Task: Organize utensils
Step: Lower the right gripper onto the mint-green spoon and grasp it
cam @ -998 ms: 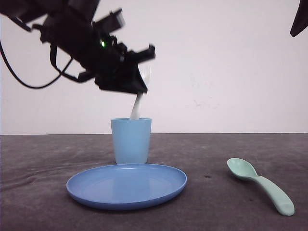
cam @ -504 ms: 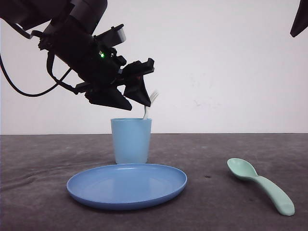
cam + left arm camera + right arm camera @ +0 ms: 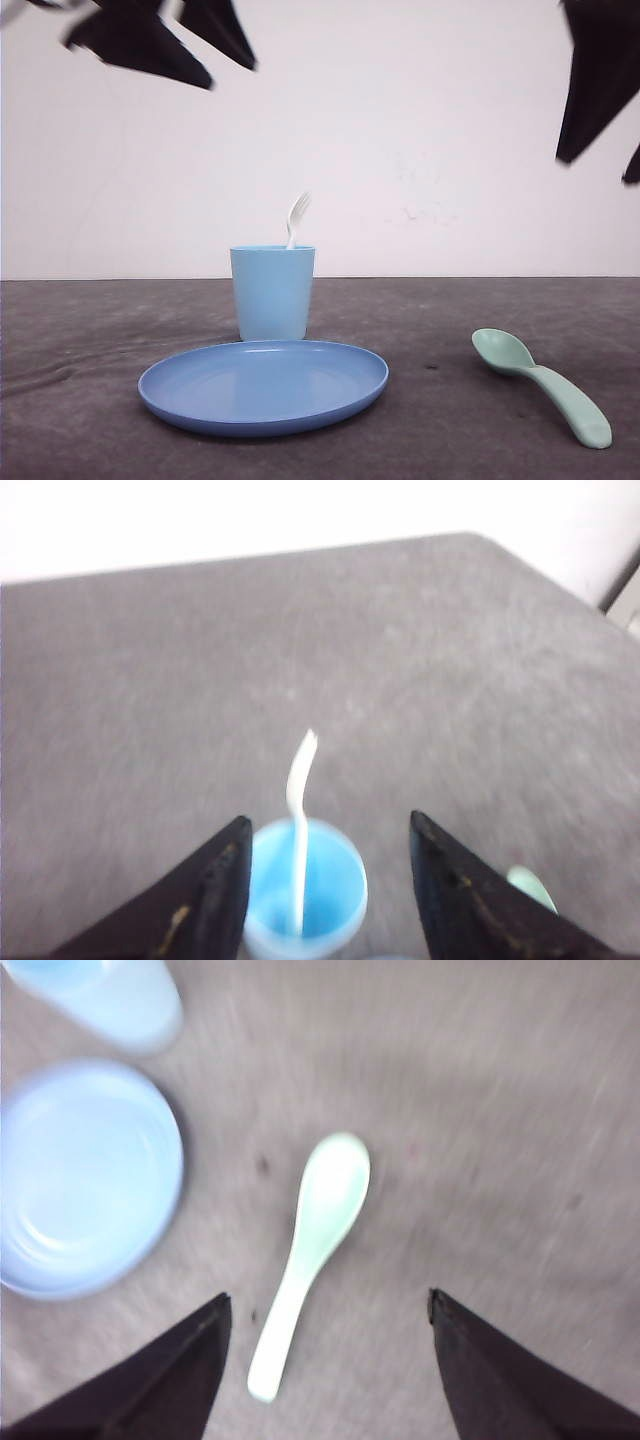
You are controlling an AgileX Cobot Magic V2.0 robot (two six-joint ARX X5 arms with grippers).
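Observation:
The white fork (image 3: 297, 215) stands in the light blue cup (image 3: 272, 292), tines up above the rim. My left gripper (image 3: 233, 78) hangs open high above and left of the cup, holding nothing. In the left wrist view the fork (image 3: 298, 790) rises from the cup (image 3: 352, 892) between the spread fingers of the left gripper (image 3: 330, 818). The mint-green spoon (image 3: 540, 385) lies on the table at the right, bowl up. My right gripper (image 3: 592, 172) hangs open high above it. In the right wrist view the spoon (image 3: 310, 1240) lies below the open right gripper (image 3: 327, 1295).
A blue round plate (image 3: 262, 385) sits in front of the cup with nothing on it, and shows beside the spoon as the plate (image 3: 85, 1175) in the right wrist view. The dark grey table (image 3: 440, 320) runs back to a white wall.
My left gripper let go of the fork and rose up and to the left. The fork now stands alone in the cup. My right gripper has come lower into view at the top right.

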